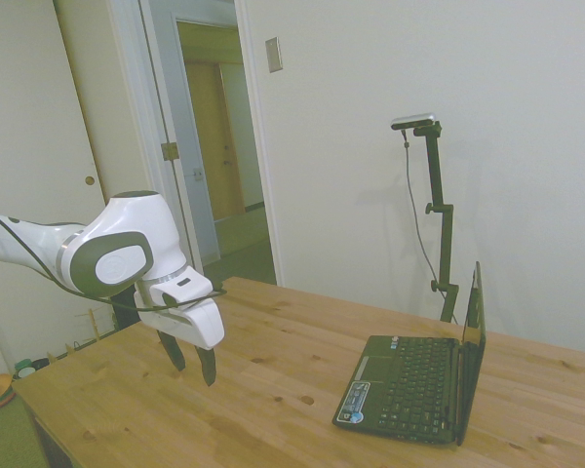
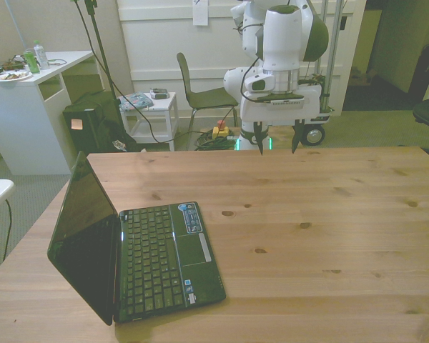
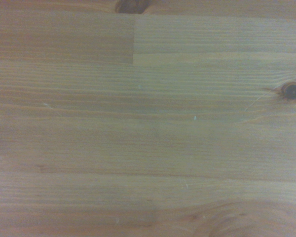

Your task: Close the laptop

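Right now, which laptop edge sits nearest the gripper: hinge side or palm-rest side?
The palm-rest side of the laptop; the upright lid stands on its far side from the open gripper.

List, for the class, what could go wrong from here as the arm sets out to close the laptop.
1. The laptop sits near the table's front corner; a sideways push on the lid could slide it towards the edge rather than fold it.
2. The lid stands roughly upright, so pressure from the wrong side might open it wider.
3. The gripper, open and far off, must cross the table; coming in low, it may strike the lid's edge.
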